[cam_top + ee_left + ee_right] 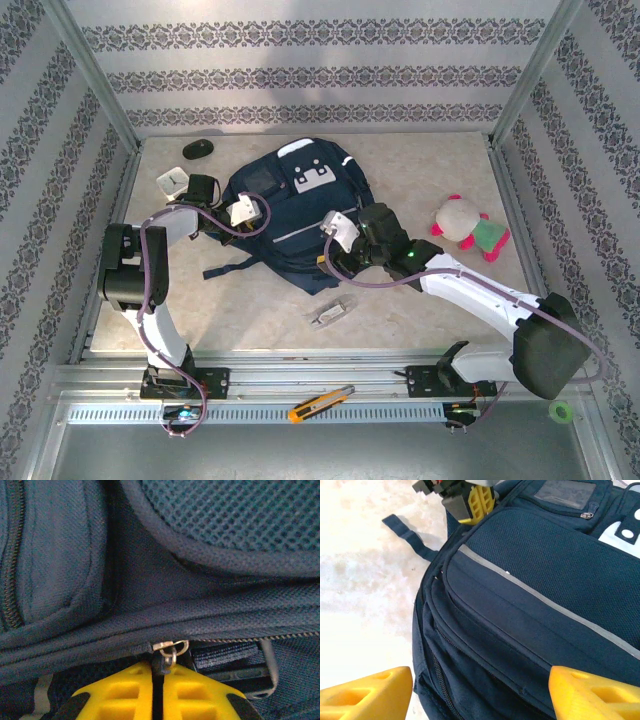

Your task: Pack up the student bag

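The student bag, a dark navy backpack with a grey-white patch and a thin light stripe, lies flat mid-table. My left gripper is at the bag's left side. Up close, its yellow fingers are shut together on the dark zipper pull, which hangs from a metal slider ring. My right gripper hovers over the bag's lower right. It stands open, its yellow fingertips wide apart above the bag's side zippers. The left gripper's fingers appear at the bag's left edge.
A black mouse and a small white box lie at the back left. A pink, white and green plush toy sits to the right. A small silver item lies in front of the bag. A box cutter rests on the front rail.
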Action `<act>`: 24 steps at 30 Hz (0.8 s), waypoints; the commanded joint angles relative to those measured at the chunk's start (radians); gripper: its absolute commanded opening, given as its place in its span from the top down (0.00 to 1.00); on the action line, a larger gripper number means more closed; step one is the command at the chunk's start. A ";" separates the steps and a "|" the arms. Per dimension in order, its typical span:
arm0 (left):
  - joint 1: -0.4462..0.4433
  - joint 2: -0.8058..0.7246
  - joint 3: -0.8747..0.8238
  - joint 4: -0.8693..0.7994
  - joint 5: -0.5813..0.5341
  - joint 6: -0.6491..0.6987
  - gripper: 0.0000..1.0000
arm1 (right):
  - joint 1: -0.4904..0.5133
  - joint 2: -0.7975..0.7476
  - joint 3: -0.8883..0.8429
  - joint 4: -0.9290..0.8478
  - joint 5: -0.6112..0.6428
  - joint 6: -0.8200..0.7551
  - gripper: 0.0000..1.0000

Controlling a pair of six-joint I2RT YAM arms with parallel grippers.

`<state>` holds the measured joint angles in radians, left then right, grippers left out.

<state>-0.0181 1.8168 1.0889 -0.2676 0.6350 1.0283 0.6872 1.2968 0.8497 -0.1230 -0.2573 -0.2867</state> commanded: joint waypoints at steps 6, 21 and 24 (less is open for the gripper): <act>-0.005 -0.110 -0.040 -0.058 0.074 -0.074 1.00 | 0.053 0.069 0.063 -0.011 0.066 -0.131 0.28; -0.020 -0.171 -0.066 -0.116 0.137 -0.300 1.00 | 0.098 0.381 0.132 0.212 0.297 -0.223 0.42; -0.042 -0.181 -0.070 -0.162 0.090 -0.318 1.00 | 0.087 0.408 0.122 0.315 0.318 -0.146 0.50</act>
<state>-0.0242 1.6836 1.0294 -0.3336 0.7048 0.7750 0.7963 1.6836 0.9653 0.0097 -0.0456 -0.5056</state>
